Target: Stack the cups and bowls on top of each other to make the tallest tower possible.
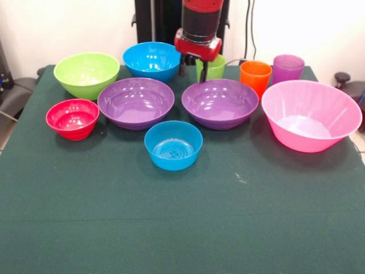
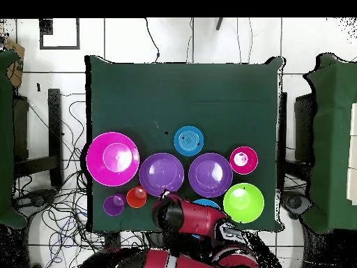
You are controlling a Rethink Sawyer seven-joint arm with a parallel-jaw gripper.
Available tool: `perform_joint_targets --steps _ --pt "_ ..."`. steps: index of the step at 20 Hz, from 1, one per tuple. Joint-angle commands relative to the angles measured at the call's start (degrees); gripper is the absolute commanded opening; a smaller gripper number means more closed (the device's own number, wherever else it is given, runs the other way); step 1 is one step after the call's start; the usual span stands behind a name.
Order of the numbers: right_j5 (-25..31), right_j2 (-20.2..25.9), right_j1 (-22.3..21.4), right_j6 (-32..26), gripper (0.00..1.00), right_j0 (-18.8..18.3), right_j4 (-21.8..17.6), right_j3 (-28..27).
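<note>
Claw [image 1: 194,73] down at green cup [image 1: 214,68], one finger in front of it; grip state can't tell. Bowls all unstacked on worktop [image 1: 182,228].

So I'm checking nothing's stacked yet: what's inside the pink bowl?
The pink bowl looks empty in both views: only its own pale glossy bottom shows, with no cup or bowl in it. Its near inner wall is hidden from the front.

Red-black arm [image 1: 199,20] reaches down vertically; tool [image 1: 193,71] low, fingers apart.
</note>
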Motion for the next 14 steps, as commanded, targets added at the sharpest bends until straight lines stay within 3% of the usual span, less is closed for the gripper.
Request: perform_joint_targets --steps 1,6,14 --pt "-7.5 -1.3 3.2 23.1 1.0 5.3 13.5 1.2" --pt "-6.6 -0.4 4.5 21.6 1.0 5.4 14.0 -2.8" --pt "-4.5 0.3 0.1 20.9 1.0 1.9 9.4 -2.7"
